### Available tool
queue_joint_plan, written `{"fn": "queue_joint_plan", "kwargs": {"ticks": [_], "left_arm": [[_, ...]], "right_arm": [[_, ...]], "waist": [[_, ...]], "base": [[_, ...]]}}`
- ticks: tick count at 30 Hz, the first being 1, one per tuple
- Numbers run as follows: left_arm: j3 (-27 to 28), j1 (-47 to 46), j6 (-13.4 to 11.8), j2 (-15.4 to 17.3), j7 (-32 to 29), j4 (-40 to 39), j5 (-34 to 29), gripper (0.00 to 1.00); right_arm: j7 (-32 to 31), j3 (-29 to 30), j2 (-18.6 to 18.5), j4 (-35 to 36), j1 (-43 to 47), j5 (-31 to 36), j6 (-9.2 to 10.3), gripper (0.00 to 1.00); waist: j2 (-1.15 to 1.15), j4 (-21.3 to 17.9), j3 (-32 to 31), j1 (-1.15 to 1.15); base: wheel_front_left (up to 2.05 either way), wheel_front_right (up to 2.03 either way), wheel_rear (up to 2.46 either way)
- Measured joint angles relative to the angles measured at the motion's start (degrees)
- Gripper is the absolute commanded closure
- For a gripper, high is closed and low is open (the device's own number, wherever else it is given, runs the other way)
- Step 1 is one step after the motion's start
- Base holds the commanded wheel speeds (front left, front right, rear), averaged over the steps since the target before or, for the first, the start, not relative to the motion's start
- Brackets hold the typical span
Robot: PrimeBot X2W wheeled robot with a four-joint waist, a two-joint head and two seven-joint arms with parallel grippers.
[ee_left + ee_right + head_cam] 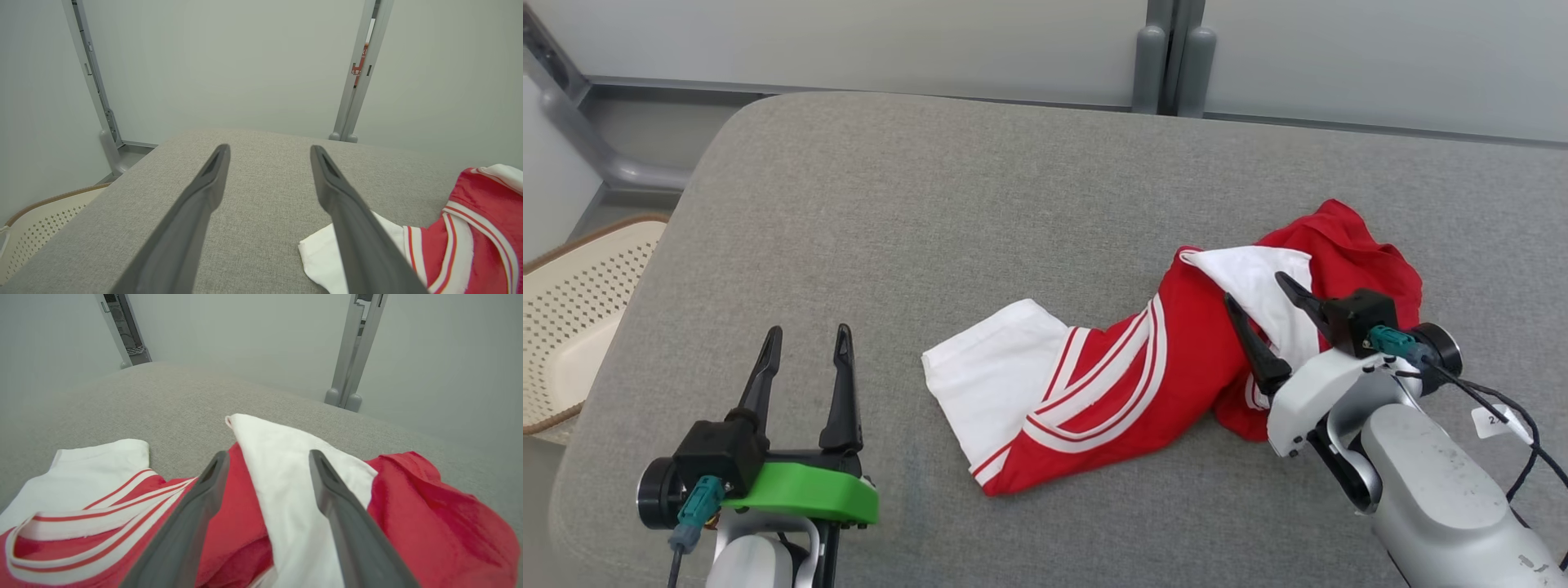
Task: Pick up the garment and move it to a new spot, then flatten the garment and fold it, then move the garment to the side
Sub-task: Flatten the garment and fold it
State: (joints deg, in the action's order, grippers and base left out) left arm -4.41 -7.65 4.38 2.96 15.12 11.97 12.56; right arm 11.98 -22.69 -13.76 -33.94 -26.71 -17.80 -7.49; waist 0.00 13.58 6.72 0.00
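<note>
Right claw [1254,287], fingers apart; perforated basket [572,327] beside grey cushion [890,204]; crumpled red-white garment [1111,384] lies directly beneath claw.

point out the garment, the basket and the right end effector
garment [1201,359], head view, red panel
basket [588,278], head view, perforated wall
right end effector [1254,287], head view, midway between its fingertips

The light is bright, soft and even, so shadows stay faint. The crumpled red-and-white striped cloth garment [1111,384] casts a thin grey shadow along its near edge on the grey woven fabric surface [890,204]. The head view is sharp. Both wrist views bend at their edges — the pale grey metal posts [359,81] lean — and the long dark plastic fingers [192,220] turn soft toward the bottom edge.
</note>
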Motion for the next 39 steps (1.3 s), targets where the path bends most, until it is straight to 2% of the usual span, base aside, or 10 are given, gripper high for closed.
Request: {"fn": "queue_joint_plan", "kwargs": {"ticks": [5, 6, 7, 14, 21, 25, 30, 36, 38, 39], "left_arm": [[-0.7, -0.2, -0.1, 0.0, 0.0, 0.0, 0.6, 0.0], [-0.8, -0.3, -0.3, 0.0, 0.0, -0.1, 0.8, 0.0], [-0.8, -0.3, -0.4, 0.0, 0.0, -0.1, 0.8, 0.0], [-0.4, 0.1, -0.9, 0.0, 0.0, 0.0, 1.0, 0.0], [-0.4, 0.4, -0.9, -0.1, 0.0, 0.3, 1.0, 0.0], [-0.8, 1.2, -0.9, -0.1, 0.0, 0.6, 1.0, 0.0], [-0.6, 1.6, -0.9, -0.1, 0.0, 0.5, 1.0, 0.0], [-0.4, 1.7, -0.9, -0.1, 0.0, 0.4, 0.9, 0.0], [-0.4, 1.5, -0.9, -0.1, 0.0, 0.4, 0.7, 0.0], [-0.4, 1.4, -0.9, -0.1, 0.0, 0.4, 0.7, 0.0]], "right_arm": [[-3.5, 1.6, -0.3, -5.4, -0.9, 2.0, 0.0, 0.0], [-3.8, 1.6, 0.0, -6.2, -0.9, 2.0, 0.0, 0.63], [-3.9, 1.4, 0.2, -6.7, -0.9, 1.9, 0.0, 1.0], [0.5, 1.9, -0.6, -6.5, -3.1, 1.7, 0.0, 1.0], [2.8, 5.0, -5.7, 0.9, -1.6, 2.4, 0.0, 1.0], [3.0, 9.1, -9.3, 7.7, 4.9, 2.3, 0.0, 1.0], [3.0, 16.8, -11.4, 15.5, 16.2, 1.7, 0.0, 1.0], [2.9, 25.9, -11.2, 14.3, 24.2, 1.2, 0.0, 1.0], [2.9, 28.3, -10.5, 13.8, 24.2, 1.3, 0.0, 0.0], [2.9, 28.8, -10.1, 13.5, 24.0, 1.4, 0.0, 0.0]], "waist": [[0.0, 1.5, 0.8, 0.0], [0.0, 1.8, 1.0, 0.0], [0.0, 2.1, 1.2, 0.0], [0.0, 2.0, 1.4, 0.0], [0.0, -0.5, -0.5, 0.0], [0.0, -2.3, -1.5, 0.0], [0.0, -4.7, -2.3, 0.0], [0.0, -7.2, -2.2, 0.0], [0.0, -7.8, -2.0, 0.0], [0.0, -8.1, -1.9, 0.0]], "base": [[0.0, 0.0, 0.0], [0.0, 0.0, 0.0], [0.0, 0.0, 0.0], [0.0, 0.0, 0.0], [0.0, 0.0, 0.0], [0.0, 0.0, 0.0], [0.0, 0.0, 0.0], [0.0, 0.0, 0.0], [0.0, 0.0, 0.0], [0.0, 0.0, 0.0]]}}
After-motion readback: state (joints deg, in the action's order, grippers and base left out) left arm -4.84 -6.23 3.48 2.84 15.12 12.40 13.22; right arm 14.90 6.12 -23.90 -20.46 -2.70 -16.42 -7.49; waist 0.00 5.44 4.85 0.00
